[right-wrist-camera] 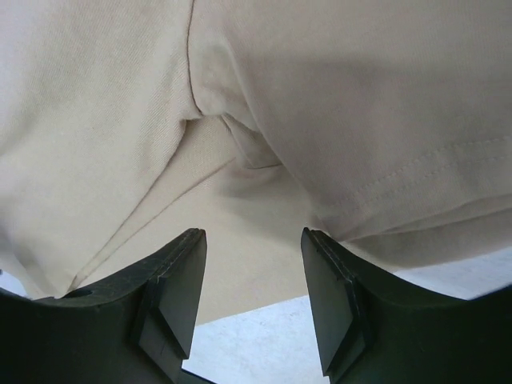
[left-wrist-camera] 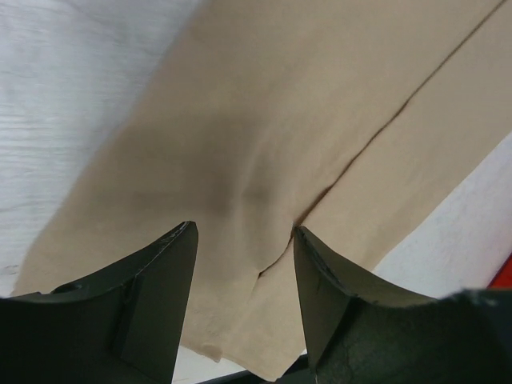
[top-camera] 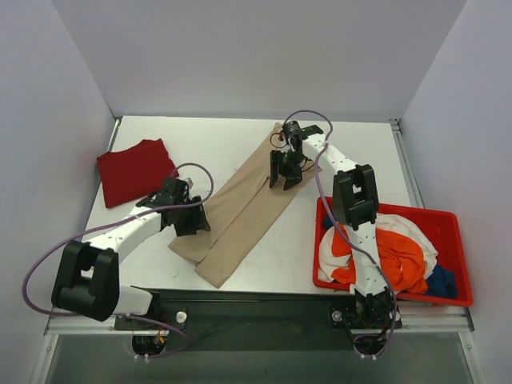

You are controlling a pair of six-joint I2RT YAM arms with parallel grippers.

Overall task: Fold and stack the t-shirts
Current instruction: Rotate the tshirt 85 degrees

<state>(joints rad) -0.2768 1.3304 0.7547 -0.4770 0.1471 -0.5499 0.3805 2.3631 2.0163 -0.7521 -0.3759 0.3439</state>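
Left gripper (left-wrist-camera: 244,240): your jaws stand wide apart with nothing between them. Both dark fingers (left-wrist-camera: 164,288) point down at the beige t-shirt (left-wrist-camera: 264,120). You cannot tell from the wrist view whether the tips touch the cloth. The line where two folded layers meet runs up and to the right from the gap between the fingers. Bare white table (left-wrist-camera: 72,80) shows at the upper left of that view.

Right gripper (right-wrist-camera: 253,240): also spread wide, gripping nothing. It is over the beige cloth where a stitched hem and a sleeve fold cross. Contact with the cloth cannot be judged here either.

From the overhead camera, the beige t-shirt lies folded into a long narrow strip. It runs diagonally across the middle of the table, far end toward the right, near end toward the left. Your left gripper sits at the strip's left edge, in its near half. Your right gripper is over the far half.

A dark red t-shirt (top-camera: 134,170) lies folded at the far left, well apart from the strip.

A red bin (top-camera: 444,228) sits at the near right. It holds a white t-shirt (top-camera: 398,222), an orange t-shirt (top-camera: 400,260) and a blue t-shirt (top-camera: 442,282), all bunched together.
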